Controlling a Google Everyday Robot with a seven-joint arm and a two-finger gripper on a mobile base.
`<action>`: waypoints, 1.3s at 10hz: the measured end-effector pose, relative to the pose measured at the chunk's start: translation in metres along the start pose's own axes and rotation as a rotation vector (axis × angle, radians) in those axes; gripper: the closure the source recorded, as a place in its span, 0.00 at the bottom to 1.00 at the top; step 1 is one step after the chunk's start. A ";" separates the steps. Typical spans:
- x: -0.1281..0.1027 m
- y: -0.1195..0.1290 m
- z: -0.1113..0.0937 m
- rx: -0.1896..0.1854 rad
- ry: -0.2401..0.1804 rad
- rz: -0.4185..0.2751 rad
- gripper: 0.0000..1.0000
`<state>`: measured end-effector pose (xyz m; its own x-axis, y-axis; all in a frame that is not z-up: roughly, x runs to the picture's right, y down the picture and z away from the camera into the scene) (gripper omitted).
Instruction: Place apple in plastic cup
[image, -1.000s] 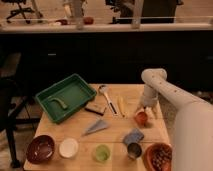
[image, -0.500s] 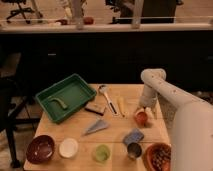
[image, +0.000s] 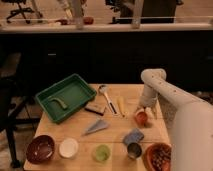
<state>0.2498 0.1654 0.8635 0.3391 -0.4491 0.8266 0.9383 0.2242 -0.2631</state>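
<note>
Change across the last second: almost none. Gripper (image: 145, 111) parked low over the apple (image: 141, 118), same place as a moment ago, near the right edge of the table (image: 112, 131). Jaws spread wide, holding nothing; hard to tell whether the tool touches the fruit or merely flanks it. Apple at rest on the wood, unmoved, just beside the utensils (image: 114, 104), with a blue cloth (image: 133, 136) and a metal cup (image: 133, 150) nearer the front. Plastic cup (image: 102, 152) upright at the front edge, well apart from the apple, between the white bowl (image: 68, 147) and that metal cup, apparently empty. Reads as a pause right before the grasp: lined up, not yet closed. Means no visible progress on the task so far; closing, lifting, carrying across to the cup and releasing over its rim all remain. Worth watching for the round fruit rolling out as the jaws close.
</note>
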 end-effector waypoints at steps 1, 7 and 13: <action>0.000 0.000 0.000 0.000 0.000 -0.001 0.20; -0.001 0.001 -0.001 0.009 0.001 -0.011 0.33; -0.001 0.001 -0.001 0.009 0.000 -0.012 0.93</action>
<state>0.2502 0.1654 0.8620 0.3283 -0.4521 0.8293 0.9415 0.2269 -0.2490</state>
